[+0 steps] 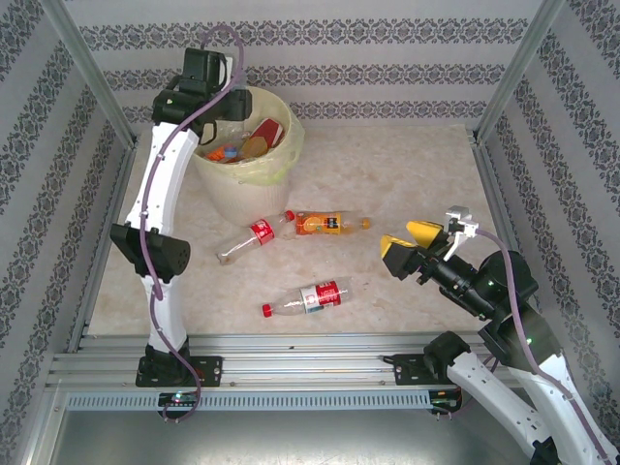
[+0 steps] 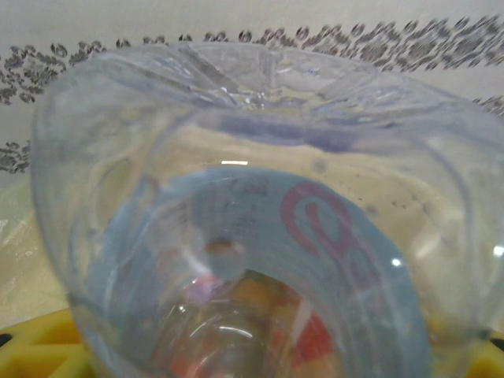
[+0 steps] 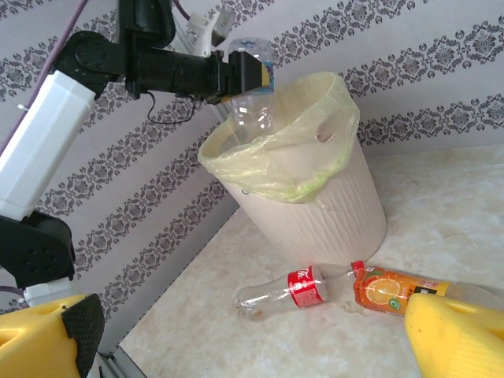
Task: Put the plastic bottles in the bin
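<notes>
Top view: L arm reaches up and over so the L tool [image 1: 225, 105] sits above the bin [image 1: 242, 199] at the far left of the table [image 1: 417, 174]. That's the right spot for a drop, since anything let go there falls inside. Several bottles w/ red and orange labels already lie in the bin. Three are on the table: cola bottle [image 1: 254, 237] and orange bottle [image 1: 329, 225] end to end just in front of the bin, near bottle [image 1: 308, 297] closer to the arm bases. R tool [image 1: 412, 242] is held high to their right, jaws wide, nothing in them. It's prob. parked there to take the orange bottle w/o crossing the L arm.

L wrist view: held bottle [image 2: 236, 197] has its base toward the lens, btwn the yellow pads [image 2: 31, 350]. Coloured labels show through its clear wall below, so it's over the bin mouth.

R wrist view: L tool [image 3: 244, 75] has the held bottle [image 3: 253, 110] at its blue label, base up, body hanging straight down toward the bag rim. It seems clear of the rim. Can't tell if the grip on it is starting to slacken. R tool fingers [image 3: 453, 335] frame the cola and orange bottles, apart from both.
</notes>
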Robot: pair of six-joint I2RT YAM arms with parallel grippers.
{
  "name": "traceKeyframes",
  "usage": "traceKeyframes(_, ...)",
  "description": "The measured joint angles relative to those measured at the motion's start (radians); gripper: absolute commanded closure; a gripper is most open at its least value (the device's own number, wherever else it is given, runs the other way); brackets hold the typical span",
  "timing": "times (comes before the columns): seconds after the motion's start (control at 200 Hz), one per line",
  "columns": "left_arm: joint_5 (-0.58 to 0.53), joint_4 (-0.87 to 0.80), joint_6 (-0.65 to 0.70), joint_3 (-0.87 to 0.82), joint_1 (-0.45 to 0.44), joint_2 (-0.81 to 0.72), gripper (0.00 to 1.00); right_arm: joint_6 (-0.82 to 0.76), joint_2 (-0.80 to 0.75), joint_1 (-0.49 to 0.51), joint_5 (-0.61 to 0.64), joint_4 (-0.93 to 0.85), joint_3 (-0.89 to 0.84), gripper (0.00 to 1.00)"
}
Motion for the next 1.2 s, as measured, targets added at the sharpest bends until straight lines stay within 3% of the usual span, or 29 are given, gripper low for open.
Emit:
traceKeyframes(0.095, -0.024, -0.019, 0.013, 0.000, 0.000, 0.021, 0.34, 0.003, 0.000, 0.000, 0.000, -0.001, 0.000, 0.02)
traceKeyframes(0.425, -0.068, -0.079, 0.023, 0.000, -0.001, 0.058, 0.00, 0.003, 0.012, 0.000, 0.000, -0.010, 0.000, 0.02)
traceKeyframes(0.624, -0.031, -0.079, 0.014, -0.001, -0.003, 0.029, 0.00, 0.018, 0.023, 0.000, 0.001, -0.032, 0.000, 0.03)
traceKeyframes(0.804, 0.070, -0.069, -0.002, -0.067, -0.009, -0.082, 0.00, 0.029, 0.033, 0.000, 0.011, -0.063, -0.003, 0.03)
traceKeyframes(1.199, 0.443, 0.221, -0.042, -0.610, -0.098, -0.513, 0.00, 0.095, 0.098, 0.000, 0.116, -0.170, -0.015, 0.04)
